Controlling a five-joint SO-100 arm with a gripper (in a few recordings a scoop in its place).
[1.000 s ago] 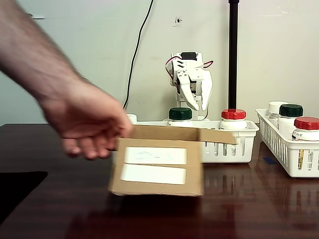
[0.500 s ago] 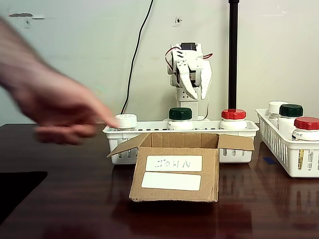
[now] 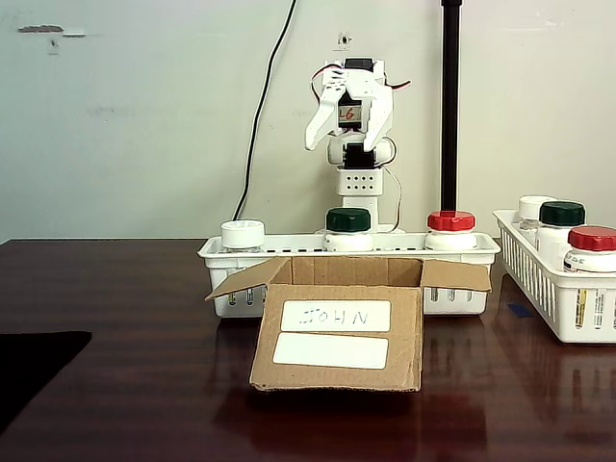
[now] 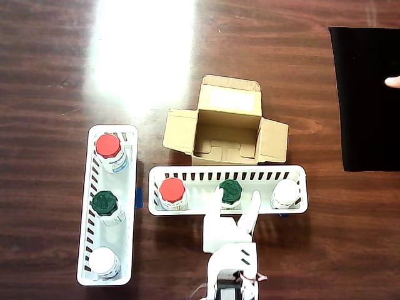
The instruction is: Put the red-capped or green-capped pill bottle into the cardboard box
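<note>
The cardboard box stands open at the table's middle, flaps spread, two white labels on its front; from above its inside is bare. Just behind it a white basket holds a green-capped bottle, a red-capped bottle and a white-capped one. My white gripper hangs open, high above the basket's back. In the overhead view the gripper points toward the green-capped bottle, with nothing between its fingers.
A second white basket at the side holds red-capped, green-capped and white-capped bottles. A black mat lies at the table's edge, with a person's fingertip over it. A black pole stands behind.
The person's hand set the box down with its flaps open and withdrew to the left. My gripper rose and its fingers spread wider.
</note>
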